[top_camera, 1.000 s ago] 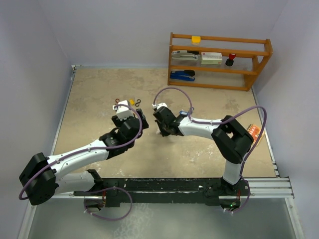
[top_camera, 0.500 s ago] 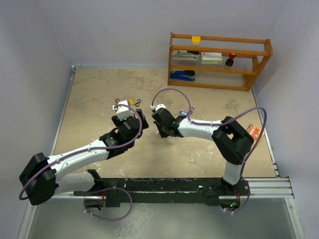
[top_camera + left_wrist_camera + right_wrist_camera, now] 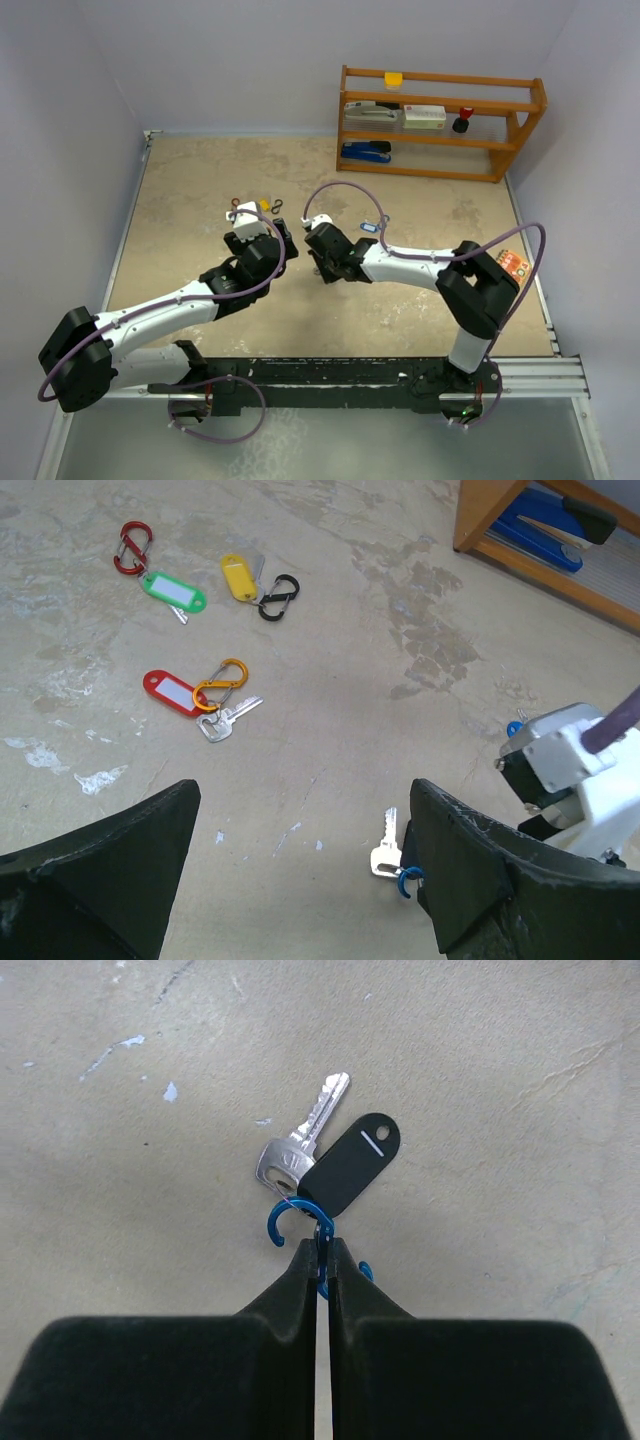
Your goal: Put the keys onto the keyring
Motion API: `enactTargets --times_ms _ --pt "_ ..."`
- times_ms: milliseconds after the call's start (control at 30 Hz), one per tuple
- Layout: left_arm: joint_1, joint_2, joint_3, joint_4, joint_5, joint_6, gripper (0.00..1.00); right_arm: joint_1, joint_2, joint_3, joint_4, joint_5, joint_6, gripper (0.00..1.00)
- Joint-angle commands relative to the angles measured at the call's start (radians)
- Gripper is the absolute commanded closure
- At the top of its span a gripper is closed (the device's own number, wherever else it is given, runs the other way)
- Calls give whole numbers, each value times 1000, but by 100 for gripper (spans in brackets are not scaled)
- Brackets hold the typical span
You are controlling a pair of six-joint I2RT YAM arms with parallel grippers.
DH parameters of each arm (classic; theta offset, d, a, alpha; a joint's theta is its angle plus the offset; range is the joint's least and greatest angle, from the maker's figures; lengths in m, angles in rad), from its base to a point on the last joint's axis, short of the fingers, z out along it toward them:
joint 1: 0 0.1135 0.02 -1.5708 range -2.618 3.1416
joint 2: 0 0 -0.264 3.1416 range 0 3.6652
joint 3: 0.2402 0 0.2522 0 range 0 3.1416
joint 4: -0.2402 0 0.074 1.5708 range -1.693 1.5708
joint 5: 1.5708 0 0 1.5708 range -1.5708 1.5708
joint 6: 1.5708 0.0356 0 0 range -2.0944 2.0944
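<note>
Right gripper (image 3: pixel 322 1260) is pinched shut on the blue clip (image 3: pixel 283 1222) at lower centre, leaving its hook free, probably to steady it. A key (image 3: pixel 300 1140) and black tag (image 3: pixel 348 1165) lie at that hook. Left gripper (image 3: pixel 305 810) hangs wide open and empty, likely ready for the other keys (image 3: pixel 228 718) at upper left.
</note>
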Motion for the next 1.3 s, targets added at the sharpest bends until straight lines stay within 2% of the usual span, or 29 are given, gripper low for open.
enactTargets --times_ms 0,567,1267 --pt "7 -19 -3 13 -22 -2 17 8 -84 -7 -21 21 21 100" --pt "8 -38 -7 5 -22 -6 17 8 -207 89 -190 123 -22 100" --pt "7 -35 -9 12 -21 -5 17 8 -166 194 -382 193 -119 100"
